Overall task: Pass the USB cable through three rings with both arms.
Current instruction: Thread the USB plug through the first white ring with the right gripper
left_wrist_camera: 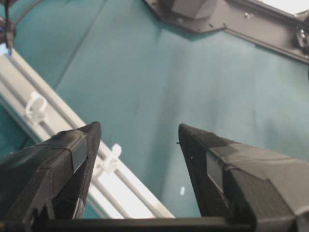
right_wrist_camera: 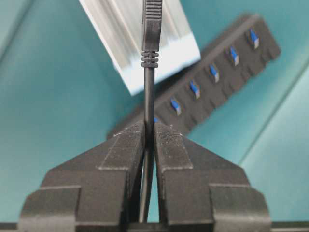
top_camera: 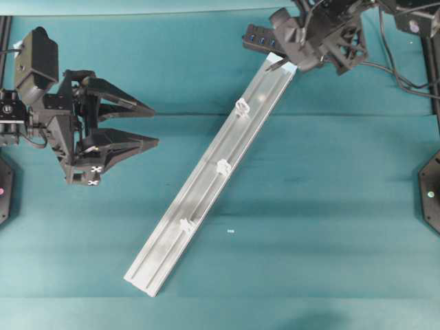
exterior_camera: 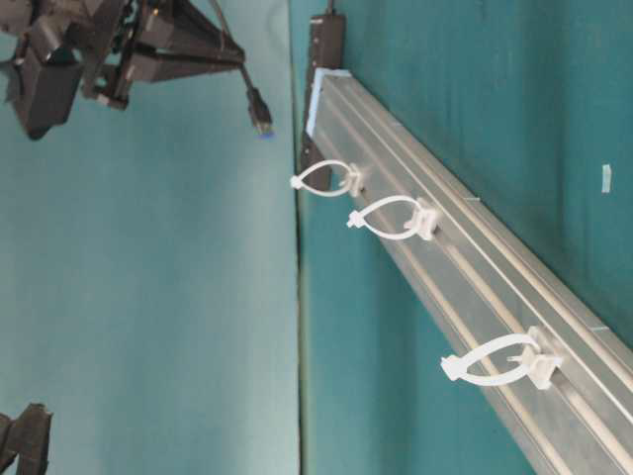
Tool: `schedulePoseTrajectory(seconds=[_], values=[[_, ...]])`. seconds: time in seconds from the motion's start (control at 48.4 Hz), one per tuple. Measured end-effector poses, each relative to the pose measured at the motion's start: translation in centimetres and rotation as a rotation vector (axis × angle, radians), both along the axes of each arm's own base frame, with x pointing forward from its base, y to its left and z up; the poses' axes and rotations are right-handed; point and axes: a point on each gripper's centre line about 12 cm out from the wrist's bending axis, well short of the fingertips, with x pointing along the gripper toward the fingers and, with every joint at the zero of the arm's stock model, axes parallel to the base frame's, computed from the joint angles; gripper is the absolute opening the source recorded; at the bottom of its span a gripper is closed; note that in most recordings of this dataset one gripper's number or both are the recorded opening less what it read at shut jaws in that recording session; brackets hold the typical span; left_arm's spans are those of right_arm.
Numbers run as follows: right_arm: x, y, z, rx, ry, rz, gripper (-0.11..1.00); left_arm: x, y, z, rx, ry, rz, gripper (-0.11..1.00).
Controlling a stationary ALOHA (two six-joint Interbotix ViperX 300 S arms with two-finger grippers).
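Observation:
My right gripper (right_wrist_camera: pixel 149 126) is shut on the thin black USB cable (right_wrist_camera: pixel 148 92) just behind its plug. The plug (exterior_camera: pixel 259 119) hangs above the far end of the silver rail (top_camera: pixel 206 182). In the overhead view the right gripper (top_camera: pixel 294 56) sits at that top end of the rail. Three white rings (top_camera: pixel 242 106) (top_camera: pixel 223 166) (top_camera: pixel 186 225) stand spaced along the rail, and nothing passes through them. My left gripper (top_camera: pixel 155 125) is open and empty, left of the rail and apart from it. In its wrist view, two rings (left_wrist_camera: pixel 36 104) (left_wrist_camera: pixel 111 159) show beyond the left gripper (left_wrist_camera: pixel 137 128).
The black multi-port hub (right_wrist_camera: pixel 217 77) lies on the teal cloth beyond the rail's far end (right_wrist_camera: pixel 159 53). A small white scrap (top_camera: pixel 230 232) lies right of the rail. Black arm bases stand at the left edge (top_camera: pixel 3 185) and the right edge (top_camera: pixel 430 189).

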Motion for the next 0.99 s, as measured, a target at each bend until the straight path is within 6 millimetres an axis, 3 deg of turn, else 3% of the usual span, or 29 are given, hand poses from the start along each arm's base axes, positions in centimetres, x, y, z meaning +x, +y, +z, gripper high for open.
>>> schedulePoseTrajectory(seconds=[0.641, 0.993], values=[[0.8, -0.7, -1.9, -0.039, -0.012, 0.062, 0.08, 0.0, 0.0, 0.1, 0.000, -0.002, 0.000, 0.74], [1.1, 0.2, -2.8, -0.011, -0.015, 0.068, 0.08, 0.1, 0.0, 0.3, 0.002, -0.007, -0.001, 0.74]])
